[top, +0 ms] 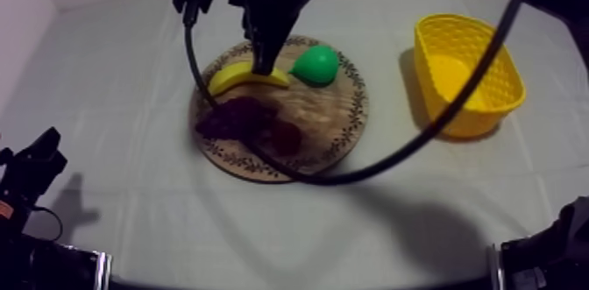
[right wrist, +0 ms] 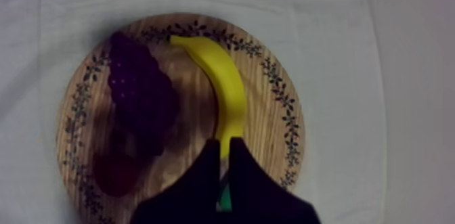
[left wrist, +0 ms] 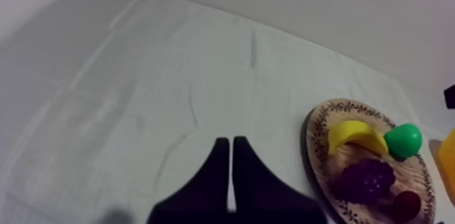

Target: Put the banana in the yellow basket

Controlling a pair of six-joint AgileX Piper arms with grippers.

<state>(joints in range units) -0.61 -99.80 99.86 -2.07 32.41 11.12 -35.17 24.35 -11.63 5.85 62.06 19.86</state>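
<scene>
Risk: pinching banana (top: 248, 77) by its tip, lying on board (top: 337, 127) beside pear (top: 315, 64), then swinging or slipping out before reaching basket (top: 491, 109). Parking right gripper (top: 263, 66) at that tip; cannot tell whether clamped or loose. Holding left gripper (left wrist: 231, 172) closed, empty, over cloth (left wrist: 135, 71).

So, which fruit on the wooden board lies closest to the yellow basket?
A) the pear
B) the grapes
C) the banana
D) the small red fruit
A: the pear sits at the edge of the board that faces the basket.
</scene>
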